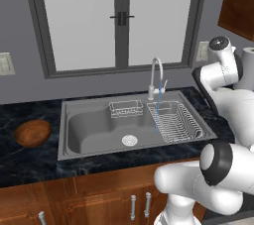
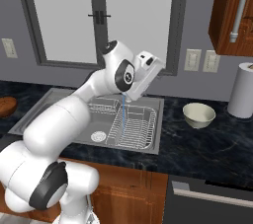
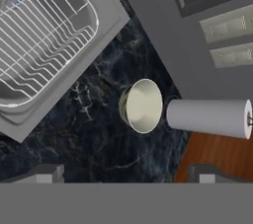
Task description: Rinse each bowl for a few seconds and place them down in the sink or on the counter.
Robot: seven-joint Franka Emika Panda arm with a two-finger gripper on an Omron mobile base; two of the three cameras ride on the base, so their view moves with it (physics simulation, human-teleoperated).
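Wire rack [image 3: 39, 35] cut off by hand view's top-left edge; faucet [image 2: 123, 98] behind the arm.

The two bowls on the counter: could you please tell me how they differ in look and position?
The wooden bowl is glossy reddish-brown; the cream bowl is pale with a light rim. The wooden bowl sits left of the sink; the cream bowl sits to its right, near the paper-towel roll. Both are small, round, upright and rest on the black counter.
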